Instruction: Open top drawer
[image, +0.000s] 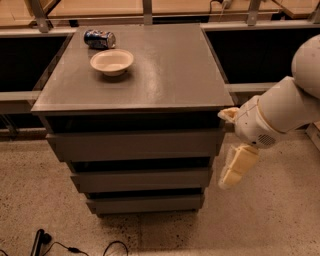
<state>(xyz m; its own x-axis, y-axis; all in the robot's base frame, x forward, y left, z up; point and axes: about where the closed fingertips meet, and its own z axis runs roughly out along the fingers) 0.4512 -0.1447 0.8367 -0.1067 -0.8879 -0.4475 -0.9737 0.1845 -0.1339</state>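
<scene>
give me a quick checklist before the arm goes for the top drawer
1. Top drawer shut, not yet pulled: ok as a starting state.
2. Gripper sits at the drawer's right end, beside the cabinet: ok.
3. Jaws open, one above the other: ok.
4. Jaws touching the drawer edge: cannot tell.
5. Handle to grab: not ok, the front is plain, so an edge or gap is probably needed.
6. Bowl and can sit well back on the cabinet top: ok.
</scene>
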